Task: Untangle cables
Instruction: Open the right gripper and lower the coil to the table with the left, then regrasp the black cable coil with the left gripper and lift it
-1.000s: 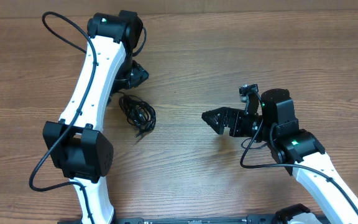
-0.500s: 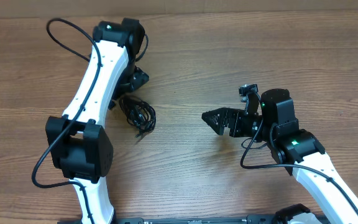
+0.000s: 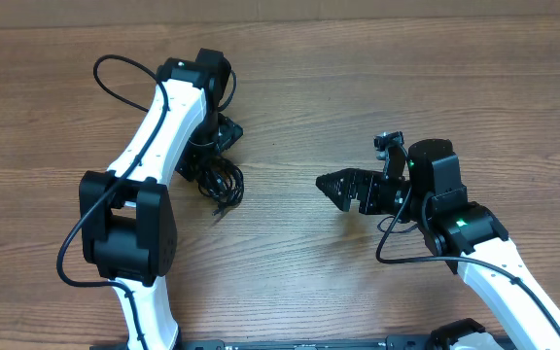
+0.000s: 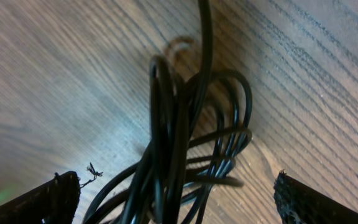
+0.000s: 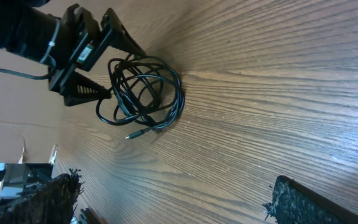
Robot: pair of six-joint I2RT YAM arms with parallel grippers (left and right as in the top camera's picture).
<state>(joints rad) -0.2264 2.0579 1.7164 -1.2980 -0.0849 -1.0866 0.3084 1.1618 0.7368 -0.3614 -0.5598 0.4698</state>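
Wood table (image 3: 377, 78) has the cables (image 3: 220, 182) coiled at approx 9 o'clock, left gripper (image 3: 210, 156) wide open, empty, straddling them, right gripper (image 3: 331, 191) open and empty too, so closing on many loops may tighten the knot.

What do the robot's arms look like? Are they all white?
Not all. The left arm and right arm have long white parts, chunky black joints and thin black wires looping along them. Small green lights glow on the joints. The right tool and left tool are black and pointy.
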